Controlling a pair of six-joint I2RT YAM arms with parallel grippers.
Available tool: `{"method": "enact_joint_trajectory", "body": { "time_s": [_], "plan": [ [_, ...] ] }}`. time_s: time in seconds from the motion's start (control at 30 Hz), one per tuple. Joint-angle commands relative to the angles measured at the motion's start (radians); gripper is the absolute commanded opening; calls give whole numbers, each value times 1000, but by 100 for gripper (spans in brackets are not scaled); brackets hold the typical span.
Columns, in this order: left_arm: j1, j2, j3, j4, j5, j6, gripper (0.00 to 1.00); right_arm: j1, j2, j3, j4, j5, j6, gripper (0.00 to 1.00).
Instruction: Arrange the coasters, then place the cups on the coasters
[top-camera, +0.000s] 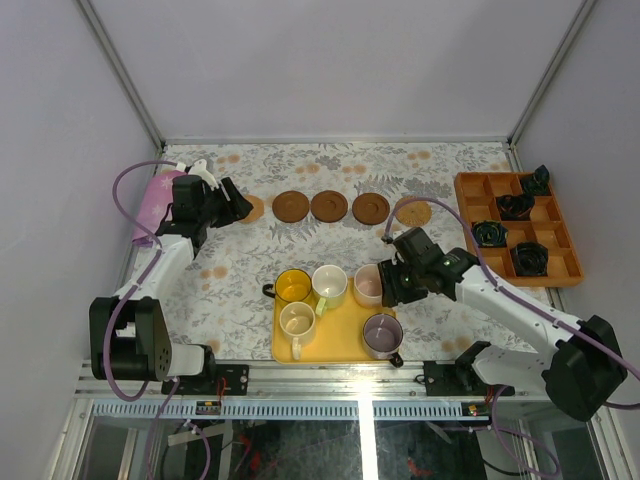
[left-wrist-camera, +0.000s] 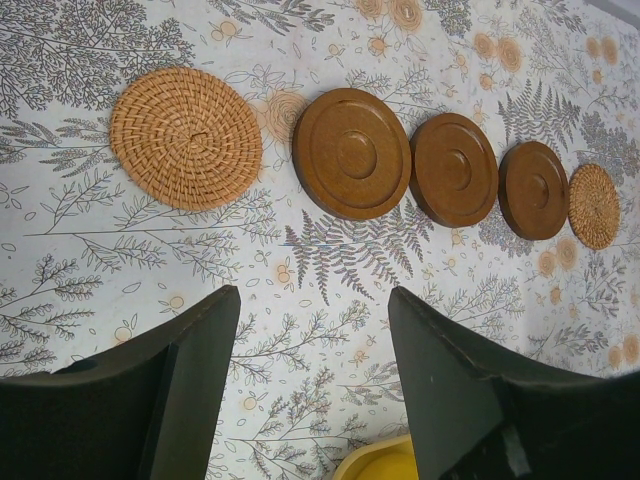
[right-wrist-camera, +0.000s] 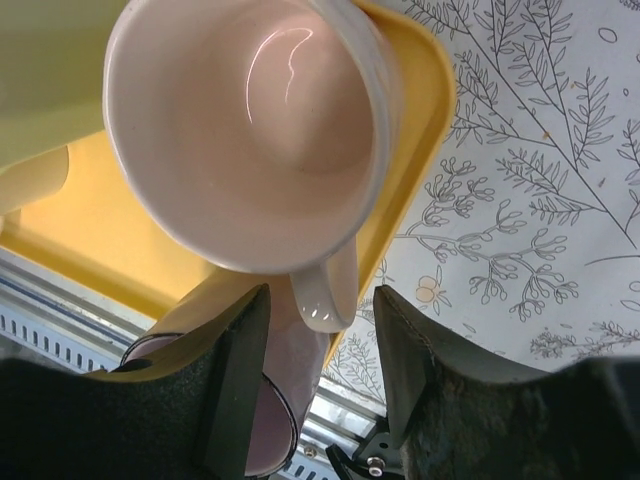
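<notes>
Five coasters (top-camera: 329, 205) are laid in one row on the table beyond the far edge of the yellow tray (top-camera: 335, 342): a woven tan coaster (left-wrist-camera: 186, 137) past the tray's left side, three dark brown coasters (left-wrist-camera: 453, 168) opposite the tray, and a second woven coaster (left-wrist-camera: 594, 205) past its right side. Gaps are kept between them so that each can receive one cup. All five cups (top-camera: 329, 283) are carried on the tray; none is seated on a coaster. The right gripper (right-wrist-camera: 320, 320) is set at the tray's far right corner, its jaws partly apart and straddling the handle (right-wrist-camera: 335, 270) of the pale pink cup (right-wrist-camera: 250, 120) without visible contact; the handle is judged the intended grip point, being narrower than the body. The left gripper (left-wrist-camera: 315, 400) is held beyond the tray's left side, jaws partly open and empty.
</notes>
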Motion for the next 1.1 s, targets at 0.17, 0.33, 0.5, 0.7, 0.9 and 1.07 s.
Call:
{"method": "enact_joint_trajectory", "body": {
  "time_s": [0.17,0.33,0.5,0.7,0.9,1.07],
  "plan": [
    [-7,-21,9,4,-15,31,62,10,37,-33,104,25,27,50],
    [-8,-14,9,6,-12,30,62,10,47,-41,131,27,34,48],
    [-7,-8,10,8,-8,25,62,11,62,-54,158,18,34,43],
    [-7,2,11,9,-6,24,62,10,85,-68,178,18,27,43],
    [-8,7,10,9,-2,21,62,11,107,-63,189,19,9,32],
    [-7,7,9,8,-8,19,62,11,117,-43,185,16,-12,10]
  ]
}}
